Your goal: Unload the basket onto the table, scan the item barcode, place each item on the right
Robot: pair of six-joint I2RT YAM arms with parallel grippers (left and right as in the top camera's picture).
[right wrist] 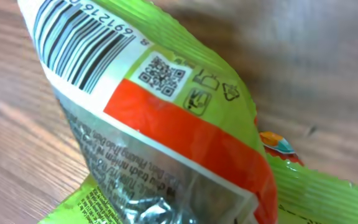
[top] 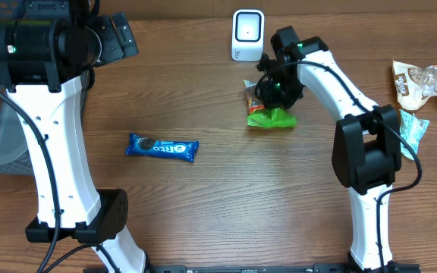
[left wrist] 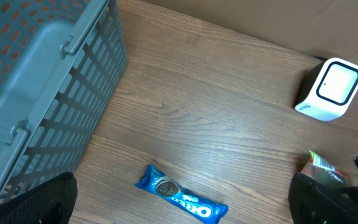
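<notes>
A green and orange snack bag (top: 273, 117) lies just in front of the white barcode scanner (top: 248, 34) at the back of the table. My right gripper (top: 273, 89) is down on the bag's top, shut on it. The right wrist view is filled by the bag (right wrist: 185, 143), its foil crumpled at the bottom; its barcode (right wrist: 79, 40) faces the camera at the upper left. My left gripper (left wrist: 184, 198) hangs open high over the left side, its fingers (left wrist: 39, 202) apart, with a blue Oreo pack (left wrist: 182, 200) on the table below.
The Oreo pack (top: 161, 147) lies left of centre. A grey plastic basket (left wrist: 42, 93) stands at the far left edge. More snack packets (top: 427, 82) and a teal wrapper (top: 412, 133) lie at the right edge. The scanner (left wrist: 329, 89) shows in the left wrist view too.
</notes>
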